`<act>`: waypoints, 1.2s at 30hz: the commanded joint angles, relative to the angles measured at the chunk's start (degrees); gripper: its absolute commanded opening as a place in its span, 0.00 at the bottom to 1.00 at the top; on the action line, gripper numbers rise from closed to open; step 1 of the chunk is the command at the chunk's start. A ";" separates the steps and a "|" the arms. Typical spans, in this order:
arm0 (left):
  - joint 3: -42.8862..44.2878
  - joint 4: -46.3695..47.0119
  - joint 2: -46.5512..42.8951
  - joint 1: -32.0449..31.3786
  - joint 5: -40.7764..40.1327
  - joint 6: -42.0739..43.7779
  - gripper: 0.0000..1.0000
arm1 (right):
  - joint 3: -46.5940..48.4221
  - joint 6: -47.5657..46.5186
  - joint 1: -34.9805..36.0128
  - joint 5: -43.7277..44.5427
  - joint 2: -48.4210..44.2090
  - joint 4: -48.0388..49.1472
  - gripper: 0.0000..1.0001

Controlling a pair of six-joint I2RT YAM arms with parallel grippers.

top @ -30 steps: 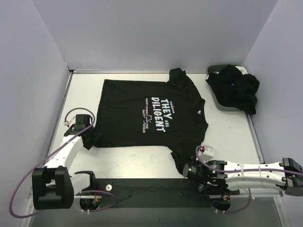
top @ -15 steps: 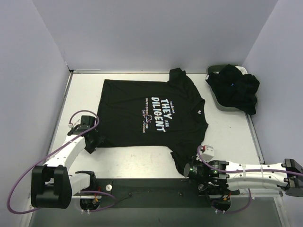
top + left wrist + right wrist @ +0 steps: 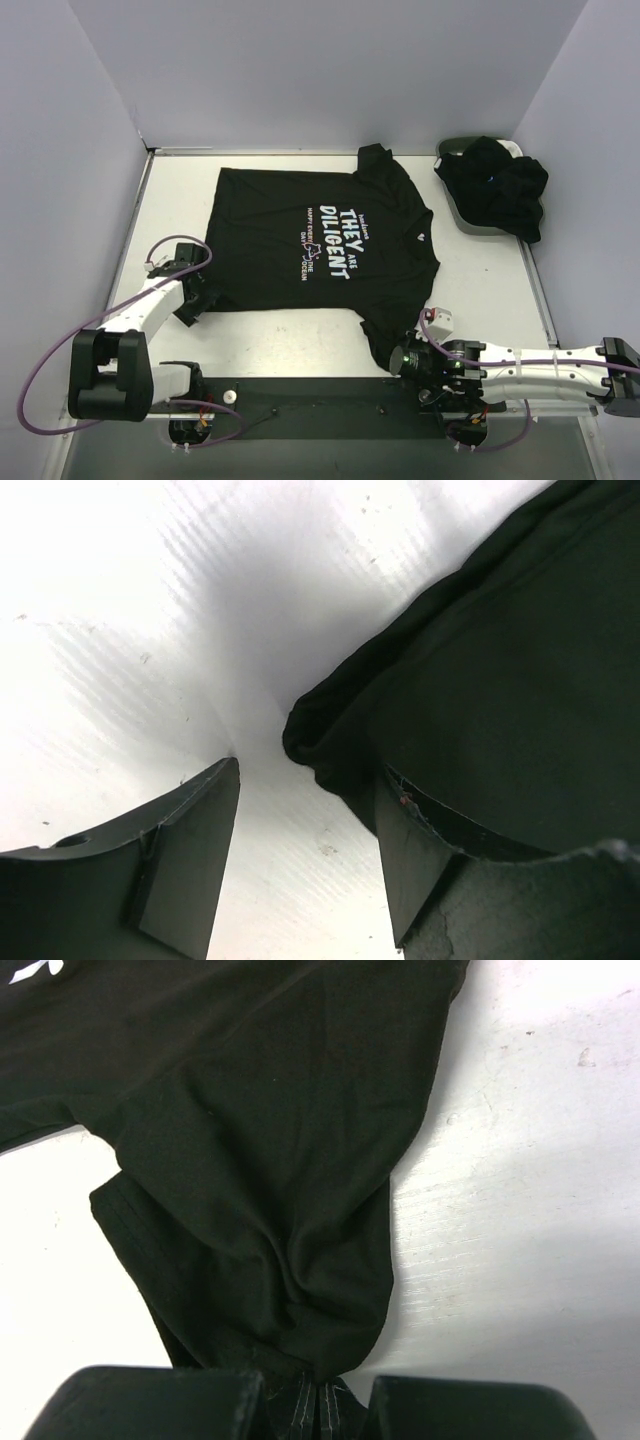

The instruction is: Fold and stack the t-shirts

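Note:
A black t-shirt (image 3: 320, 235) with white lettering lies spread flat on the white table (image 3: 280, 345). My left gripper (image 3: 196, 302) is open at the shirt's near left hem corner. In the left wrist view that corner (image 3: 325, 745) lies just ahead of the gap of the gripper (image 3: 305, 815), and the right finger (image 3: 420, 870) touches the cloth. My right gripper (image 3: 402, 358) is shut on the near sleeve's hem (image 3: 325, 1400), with the sleeve (image 3: 290, 1260) bunched toward it. More black t-shirts (image 3: 500, 185) are heaped at the back right.
A dark oval basket (image 3: 458, 152) sits in the back right corner under the heap of black cloth. Grey walls close in the table on the left, back and right. A black base rail (image 3: 320, 410) runs along the near edge.
The left gripper has slid a little nearer and rightward, onto the shirt's near left corner. The right gripper still holds the sleeve and has barely shifted.

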 commanded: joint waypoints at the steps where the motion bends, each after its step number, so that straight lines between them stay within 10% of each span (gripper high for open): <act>1: 2.61 1.99 1.94 -0.23 -1.85 -1.54 0.65 | -1.24 0.34 0.59 2.34 -1.13 -1.14 0.00; 14: 3.05 4.71 5.02 0.30 -3.61 -2.42 0.48 | -1.33 0.44 0.50 2.25 -1.48 -1.14 0.00; 24: 1.64 8.05 6.60 0.39 -4.32 -3.30 0.00 | -1.42 0.35 0.59 1.90 -2.45 -1.66 0.00; 36: 7.61 -0.01 -7.17 0.74 -2.12 -0.93 0.00 | 12.71 -6.77 -0.29 12.44 -5.61 -13.60 0.00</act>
